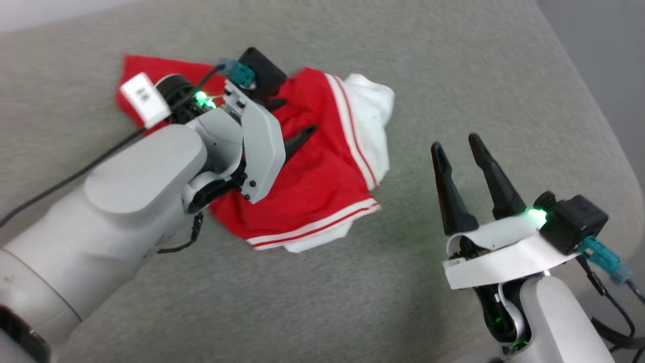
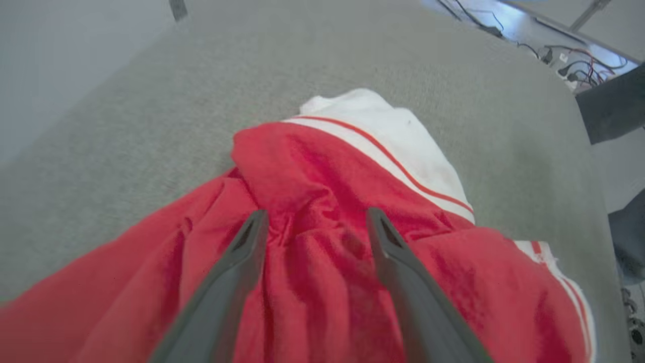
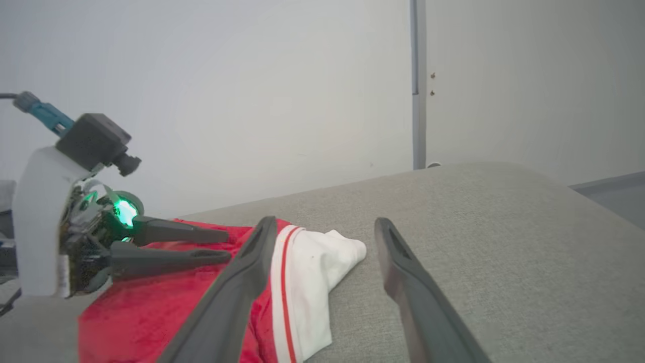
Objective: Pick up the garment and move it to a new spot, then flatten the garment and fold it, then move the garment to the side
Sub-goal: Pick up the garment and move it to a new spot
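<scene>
The garment (image 1: pixel 322 186) lies crumpled on the grey fabric-covered surface (image 1: pixel 453 75), toward the left of the part seen in the head view and well in from the rounded far right corner. Most of it is bright red cloth bunched into soft folds. A white panel (image 1: pixel 370 121) edged with white-and-red striped trim (image 1: pixel 352 141) forms its right side, and another striped band (image 1: pixel 315 227) runs along its near edge.

The left gripper (image 1: pixel 297 116) is over the middle of the red cloth, reaching in from the left. In the left wrist view its two dark fingers (image 2: pixel 237 262) stand wide apart, with a raised wrinkle of the garment (image 2: pixel 312 166) between and beneath them. Nothing is clamped between them. In the right wrist view the left gripper (image 3: pixel 228 245) hangs low over the garment (image 3: pixel 151 312); I cannot tell whether the lower finger touches the cloth.

The right gripper (image 1: pixel 454 142) is over bare grey surface to the right of the garment, near its white panel and apart from it. Its jaws are spread wide and hold nothing. From the right wrist view the right gripper (image 3: pixel 326 222) points past the white panel's tip across the surface (image 3: pixel 478 227) toward a pale wall (image 3: pixel 252 75).

Green lights (image 1: pixel 204 100) glow on both wrists, and a black cable (image 1: pixel 75 174) trails from the left arm.
</scene>
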Controlling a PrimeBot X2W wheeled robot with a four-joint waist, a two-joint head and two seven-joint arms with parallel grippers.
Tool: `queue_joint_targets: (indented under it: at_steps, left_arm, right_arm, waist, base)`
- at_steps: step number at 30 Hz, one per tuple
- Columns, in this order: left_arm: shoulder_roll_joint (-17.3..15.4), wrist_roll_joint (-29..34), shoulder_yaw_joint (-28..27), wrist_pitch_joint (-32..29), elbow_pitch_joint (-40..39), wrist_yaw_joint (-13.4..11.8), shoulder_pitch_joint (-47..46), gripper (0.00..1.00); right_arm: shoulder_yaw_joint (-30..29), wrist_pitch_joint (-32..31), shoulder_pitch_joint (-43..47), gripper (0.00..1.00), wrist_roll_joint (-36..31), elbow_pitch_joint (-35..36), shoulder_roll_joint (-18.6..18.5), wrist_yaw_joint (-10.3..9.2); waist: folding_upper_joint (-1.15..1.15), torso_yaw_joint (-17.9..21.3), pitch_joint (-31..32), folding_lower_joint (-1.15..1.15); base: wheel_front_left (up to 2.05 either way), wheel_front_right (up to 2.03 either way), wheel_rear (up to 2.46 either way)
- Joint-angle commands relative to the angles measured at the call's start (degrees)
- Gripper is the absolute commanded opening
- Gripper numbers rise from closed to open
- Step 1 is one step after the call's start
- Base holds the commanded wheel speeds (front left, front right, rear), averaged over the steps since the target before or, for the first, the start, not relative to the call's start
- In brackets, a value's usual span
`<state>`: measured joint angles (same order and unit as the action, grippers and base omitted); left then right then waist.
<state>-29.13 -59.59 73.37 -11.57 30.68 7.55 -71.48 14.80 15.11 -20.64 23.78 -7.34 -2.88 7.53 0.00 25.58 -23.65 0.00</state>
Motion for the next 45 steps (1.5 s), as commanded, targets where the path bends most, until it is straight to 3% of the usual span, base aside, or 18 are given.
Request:
queue_joint_targets:
  at_steps: [1,11,17,21,28,38,45]
  left_arm:
    - [0.22,-0.64,-0.06,1.36,0.14,-0.15,0.99,1.0]
    - [1.37,-7.65,-2.92,23.17,5.09,-0.14,12.1,1.0]
    - [2.74,-9.12,-8.94,26.69,8.56,-0.16,21.46,1.0]
    - [3.95,-4.94,-19.46,26.66,7.88,-0.22,28.75,1.0]
    - [5.26,8.47,-39.77,26.69,2.87,-2.5,44.35,1.0]
    - [8.98,26.03,-61.94,26.69,-7.92,-5.41,64.78,1.0]
    - [13.41,35.4,-72.68,26.7,-14.42,-4.08,73.14,1.0]
  right_arm:
    - [-0.51,0.04,0.75,1.0,-0.55,-0.38,-0.06,-0.07]
    - [-5.49,0.05,5.21,1.0,-9.05,-5.25,-0.08,-0.07]
    - [-10.21,0.05,8.0,1.0,-11.64,-6.28,-1.61,-0.07]
    - [-12.63,0.04,10.13,1.0,-12.38,-6.17,-2.87,-0.07]
    - [-15.69,0.05,14.69,1.0,-12.1,-6.59,-4.09,-0.07]
    - [-18.84,0.05,17.87,1.0,-10.81,-6.15,-4.41,-0.07]
    - [-19.17,0.05,19.2,1.0,-10.52,-6.01,-4.07,-0.07]
  waist:
    - [0.0,-5.16,4.96,0.0]
    - [0.0,-14.65,11.54,0.0]
    - [0.0,-21.81,13.38,0.0]
    - [0.0,-25.94,14.68,0.0]
    - [0.0,-30.39,18.16,0.0]
    - [0.0,-28.47,20.84,0.0]
    - [0.0,-26.33,23.41,0.0]
  base:
    - [0.0,0.0,0.0]
    - [0.0,0.0,0.0]
    - [0.0,0.0,0.0]
    - [0.0,0.0,0.0]
    - [0.0,0.0,0.0]
    - [0.0,0.0,0.0]
    - [0.0,0.0,0.0]
